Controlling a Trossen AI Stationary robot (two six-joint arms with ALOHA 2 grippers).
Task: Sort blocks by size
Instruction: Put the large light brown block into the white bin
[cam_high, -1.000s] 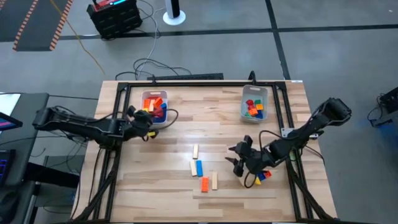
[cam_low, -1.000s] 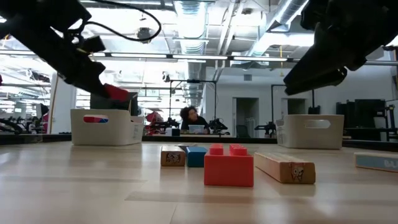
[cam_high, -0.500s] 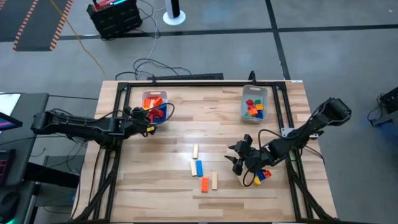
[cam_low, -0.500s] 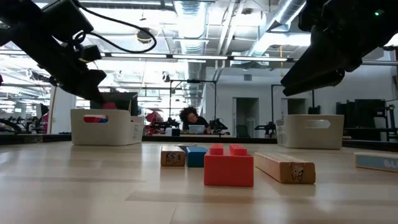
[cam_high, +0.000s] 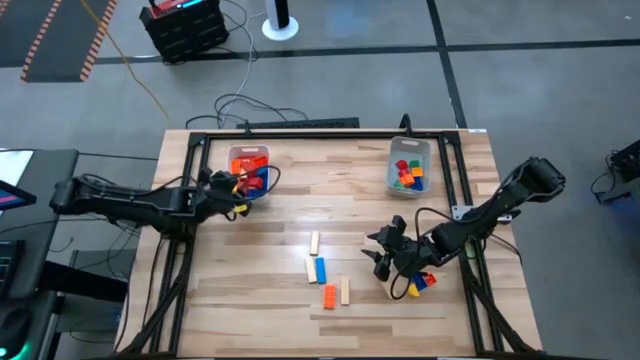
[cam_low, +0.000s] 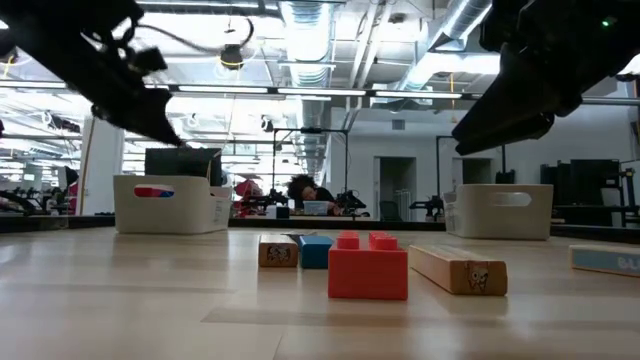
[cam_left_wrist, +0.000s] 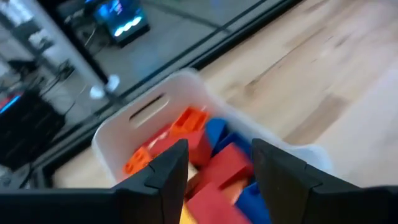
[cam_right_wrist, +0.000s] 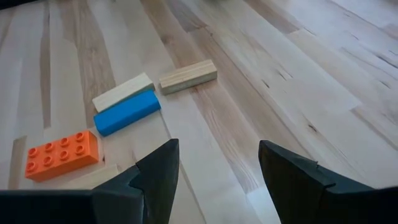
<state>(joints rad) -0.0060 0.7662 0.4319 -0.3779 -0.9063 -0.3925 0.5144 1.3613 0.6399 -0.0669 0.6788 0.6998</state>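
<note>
My left gripper (cam_high: 233, 184) hangs open over the near left edge of the left clear bin (cam_high: 249, 171); the bin holds red, orange and blue blocks (cam_left_wrist: 214, 165), and the gap between the fingers (cam_left_wrist: 219, 149) is empty. My right gripper (cam_high: 384, 262) stands open above the table with nothing between its fingers (cam_right_wrist: 217, 149). Left of it lie loose blocks flat on the wood: a tan bar (cam_right_wrist: 188, 76), a pale bar (cam_right_wrist: 123, 92), a blue bar (cam_right_wrist: 127, 113), an orange brick (cam_right_wrist: 62, 154) and a further tan bar (cam_high: 346, 291).
The right clear bin (cam_high: 409, 167) at the far right holds red, green and yellow blocks. A small cluster of blue, red and yellow blocks (cam_high: 421, 283) lies under the right arm near the table's right edge. Bare wood lies between the two bins and along the near edge.
My left gripper has let go of a red block over the left bin. In the low view the block showed at its fingertips a second ago, sank toward the bin's rim and is now gone from the fingers. The right arm has kept still.
</note>
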